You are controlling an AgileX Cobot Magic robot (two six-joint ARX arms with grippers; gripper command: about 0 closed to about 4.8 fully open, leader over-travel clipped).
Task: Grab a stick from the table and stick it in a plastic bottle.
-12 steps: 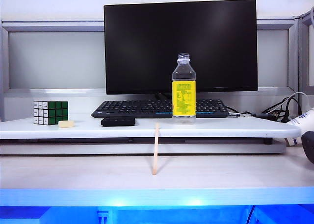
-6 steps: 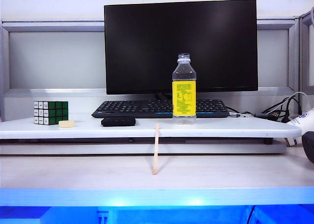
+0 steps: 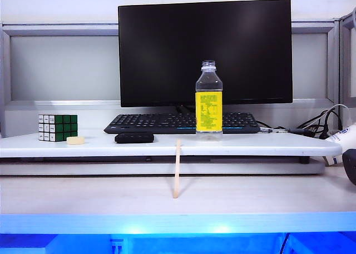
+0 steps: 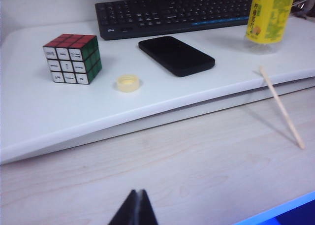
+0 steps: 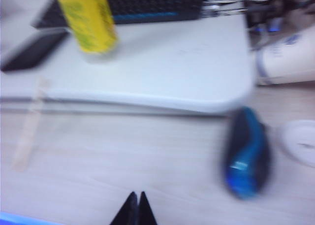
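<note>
The left gripper (image 4: 138,208) hangs over the bare table (image 3: 83,195), jaws pressed together and holding nothing. The right gripper (image 5: 136,209) is likewise closed and empty, low above the table's right part, near a blue computer mouse (image 5: 246,153). Neither gripper shows in the exterior view.

Between them, the stick (image 3: 177,169) leans in the middle of the scene: its lower tip rests on the table and its upper end props against the front edge of the white shelf (image 3: 267,147), so its length runs almost straight away from the robot and slants upward.

The bottle (image 3: 208,100) stands upright on the shelf, uncapped, just behind and right of the stick's top.

Both grippers look about equally near, and either must open before grasping.
</note>
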